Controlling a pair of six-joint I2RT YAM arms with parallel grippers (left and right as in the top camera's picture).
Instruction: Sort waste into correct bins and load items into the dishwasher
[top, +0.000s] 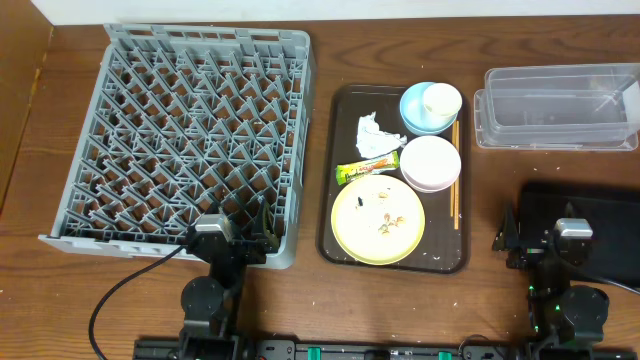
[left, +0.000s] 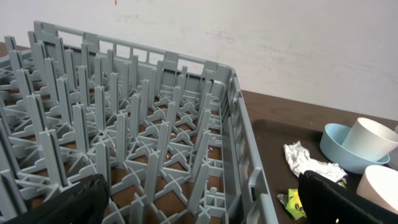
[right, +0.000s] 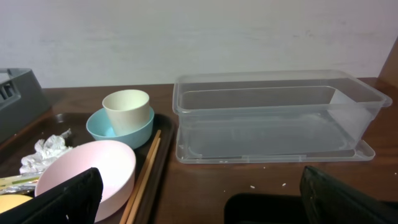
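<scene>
Since nothing is grabbed yet, left gripper (top: 245, 232) and right gripper (right: 202, 208) sit wide, empty, bottom of frame, staged by dish rack (top: 300, 120) and black bin (top: 600, 215). On brown tray (top: 340, 110), centre, tissue (top: 375, 135), wrapper (top: 367, 170), crumbed yellow plate (top: 360, 230) wait grouped for sorting; clear tub (top: 560, 105) upper right.

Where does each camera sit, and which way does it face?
Overhead: above the table, looking down on rack, tray, tub; left arm, right arm at bottom edge.
Left wrist: low at rack's edge, facing the wall; own fingers below.
Right wrist: low, facing tub; own fingers below.
Shared: blue bowl with cup, in all three.
</scene>
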